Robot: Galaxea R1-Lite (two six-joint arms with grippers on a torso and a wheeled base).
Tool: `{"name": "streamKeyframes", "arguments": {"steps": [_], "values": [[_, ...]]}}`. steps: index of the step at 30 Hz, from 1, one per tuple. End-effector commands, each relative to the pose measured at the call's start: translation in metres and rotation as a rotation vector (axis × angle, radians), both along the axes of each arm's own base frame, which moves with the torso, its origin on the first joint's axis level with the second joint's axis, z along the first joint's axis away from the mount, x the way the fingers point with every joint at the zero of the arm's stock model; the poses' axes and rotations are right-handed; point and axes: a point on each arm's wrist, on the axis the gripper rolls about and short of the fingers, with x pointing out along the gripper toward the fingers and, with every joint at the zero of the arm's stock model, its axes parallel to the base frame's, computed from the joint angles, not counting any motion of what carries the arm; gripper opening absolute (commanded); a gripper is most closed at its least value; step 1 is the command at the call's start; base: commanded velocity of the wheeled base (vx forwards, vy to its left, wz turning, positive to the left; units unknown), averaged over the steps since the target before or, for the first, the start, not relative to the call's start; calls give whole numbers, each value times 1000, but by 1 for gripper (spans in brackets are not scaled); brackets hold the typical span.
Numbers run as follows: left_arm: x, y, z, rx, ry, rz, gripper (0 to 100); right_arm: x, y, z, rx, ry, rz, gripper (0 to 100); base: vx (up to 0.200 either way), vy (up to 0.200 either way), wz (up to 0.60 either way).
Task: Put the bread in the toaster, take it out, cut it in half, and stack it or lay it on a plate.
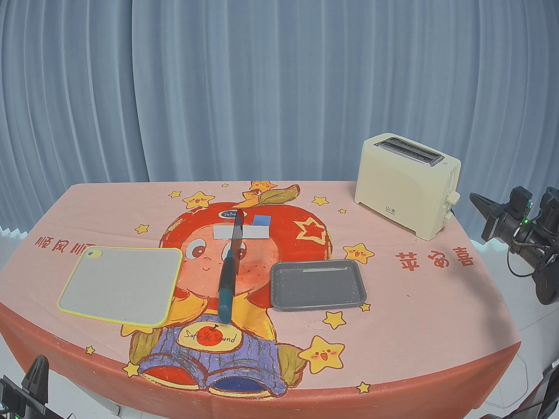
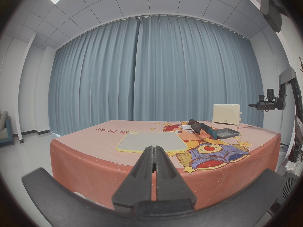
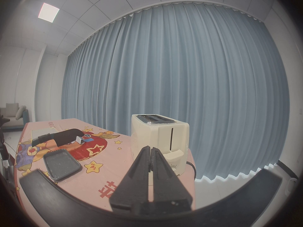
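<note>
My right gripper (image 3: pixel 150 148) and left gripper (image 2: pixel 154 147) are both closed and empty. The toaster (image 3: pixel 148 132) stands just ahead of the right one; whether bread sits in its slots I cannot tell. I expect bread to be light, soft and crumbly, so I'd pinch its top edge gently.
</note>
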Motion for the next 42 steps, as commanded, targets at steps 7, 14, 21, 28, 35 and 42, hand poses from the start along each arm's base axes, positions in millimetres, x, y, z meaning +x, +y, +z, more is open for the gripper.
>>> {"name": "streamKeyframes", "arguments": {"steps": [7,14,21,28,35,42], "values": [[1,0,-5,-1,18,1,0,-2,1,-5,-16,17,4,0,0,0,0],[1,0,-5,-1,18,1,0,-3,1,-7,-15,25,4,0,0,0,0],[1,0,-5,-1,18,1,0,-3,1,-7,-15,25,4,0,0,0,0],[1,0,-5,-1,18,1,0,-3,4,-11,-27,34,14,0,0,0,0],[1,0,-5,1,19,1,0,-3,4,-12,-31,36,16,0,0,0,0],[1,0,-5,-1,18,1,0,-4,8,-14,-38,43,23,0,0,0,0]]}}
